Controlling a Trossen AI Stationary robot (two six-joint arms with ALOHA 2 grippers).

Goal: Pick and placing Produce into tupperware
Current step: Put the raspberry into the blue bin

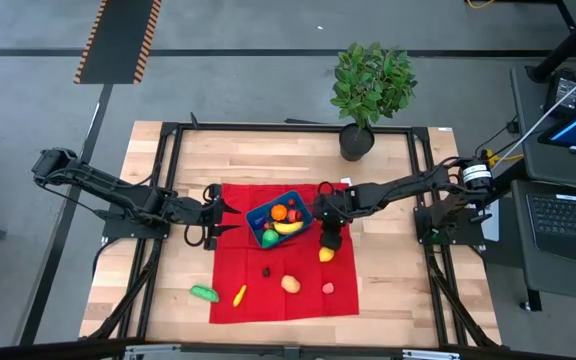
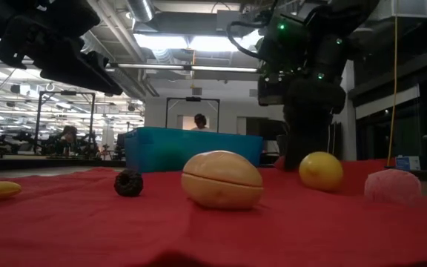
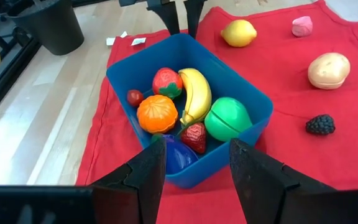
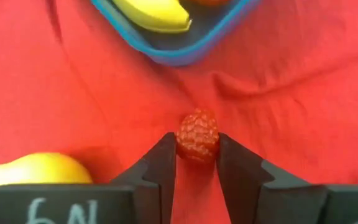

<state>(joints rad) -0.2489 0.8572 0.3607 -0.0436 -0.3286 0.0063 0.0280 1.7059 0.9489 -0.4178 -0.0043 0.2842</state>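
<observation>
Right wrist view alone shows right gripper opening at red raspberry on red cloth, beside tupperware rim. Left gripper open, empty, left of tupperware.

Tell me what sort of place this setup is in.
Probably a robotics lab or workshop. The wooden table sits in a black metal frame on a grey floor with hazard-striped tape, a computer workstation stands alongside, and the low view shows exposed ceiling ducts and more desks behind.
</observation>
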